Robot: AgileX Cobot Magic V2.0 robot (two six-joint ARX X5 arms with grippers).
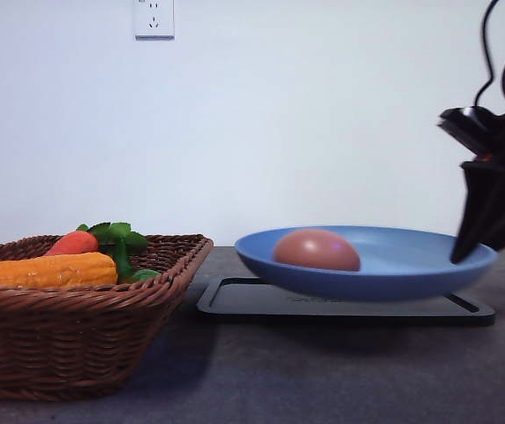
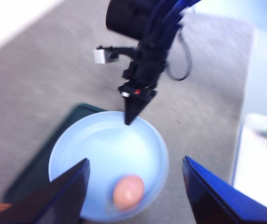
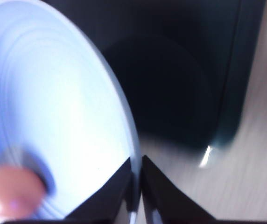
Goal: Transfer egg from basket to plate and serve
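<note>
Egg (image 1: 316, 250): in plate, done.
Plate (image 1: 394, 265): lifted above tray (image 1: 261, 305).
My right end effector (image 3: 137, 179): pinching plate rim.
Left end effector (image 2: 136, 186): wide, empty.
Remaining: serve.

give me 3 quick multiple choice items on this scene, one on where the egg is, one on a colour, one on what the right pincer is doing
1. Where is the egg?
A. in the basket
B. on the plate
C. on the bare table

2. What colour is the plate?
A. light blue
B. white
C. green

3. What is the state of the right pincer?
A. wide open above the basket
B. shut on the plate's rim
C. holding a carrot

Answers:
1 B, the front view shows the egg lying in the plate, while the basket holds only vegetables.
2 A, the plate is plain light blue, above a black tray.
3 B, the right wrist view shows its fingers pinching the rim between them.
</note>
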